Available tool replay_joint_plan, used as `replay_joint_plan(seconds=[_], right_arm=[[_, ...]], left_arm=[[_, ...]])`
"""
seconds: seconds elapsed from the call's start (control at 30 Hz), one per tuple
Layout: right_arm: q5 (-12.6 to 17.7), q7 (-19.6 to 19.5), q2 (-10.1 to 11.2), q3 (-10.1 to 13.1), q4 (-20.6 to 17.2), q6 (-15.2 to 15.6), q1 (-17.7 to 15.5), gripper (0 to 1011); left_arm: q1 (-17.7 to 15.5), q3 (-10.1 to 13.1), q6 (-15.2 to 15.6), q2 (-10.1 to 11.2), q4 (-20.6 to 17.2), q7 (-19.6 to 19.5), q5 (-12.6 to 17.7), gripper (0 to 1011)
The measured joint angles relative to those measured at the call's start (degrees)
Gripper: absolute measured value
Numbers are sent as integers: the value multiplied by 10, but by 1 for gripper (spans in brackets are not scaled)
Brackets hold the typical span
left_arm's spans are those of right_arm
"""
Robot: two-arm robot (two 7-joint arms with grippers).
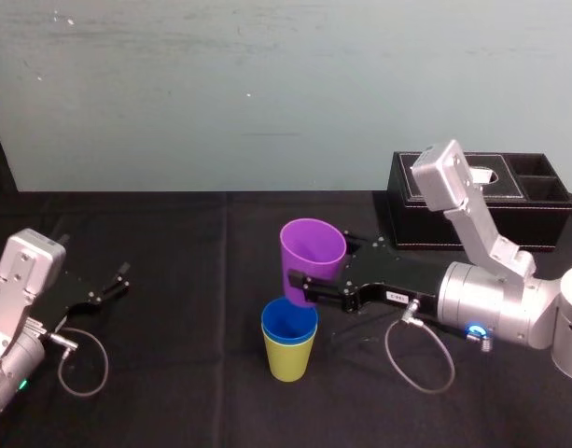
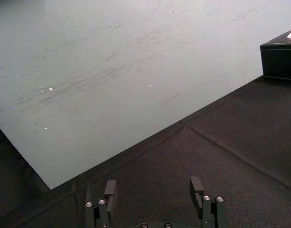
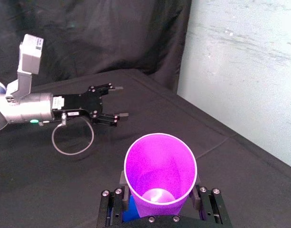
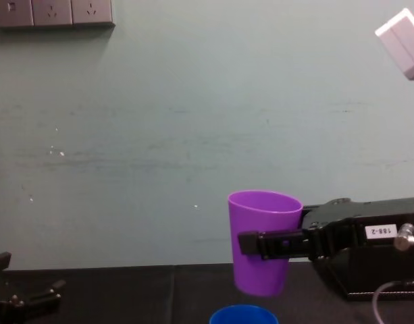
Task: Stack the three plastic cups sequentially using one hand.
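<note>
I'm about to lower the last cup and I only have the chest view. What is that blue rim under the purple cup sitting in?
Observer: The blue cup is nested in the yellow-green cup, which stands upright on the black tablecloth.
Operator: Is the purple one lined up in depth?
Observer: Roughly. In the right wrist view a sliver of blue shows just beneath the base of the purple cup, which the right gripper holds by its sides, above the stack and not yet in it.
Operator: Is the other arm in the way?
Observer: No. The left gripper is held above the cloth far to the left, fingers open and holding nothing.
</note>
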Motion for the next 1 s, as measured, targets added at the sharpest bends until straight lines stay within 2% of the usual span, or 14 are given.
replay_joint_plan(seconds=[0.47, 1.0], right_arm=[[6, 8, -3, -36, 19, -4, 18, 723], [5, 16, -9, -56, 52, -16, 33, 723]], left_arm=[[0, 0, 0, 0, 0, 0, 0, 1000], [0, 0, 0, 0, 0, 0, 0, 1000]])
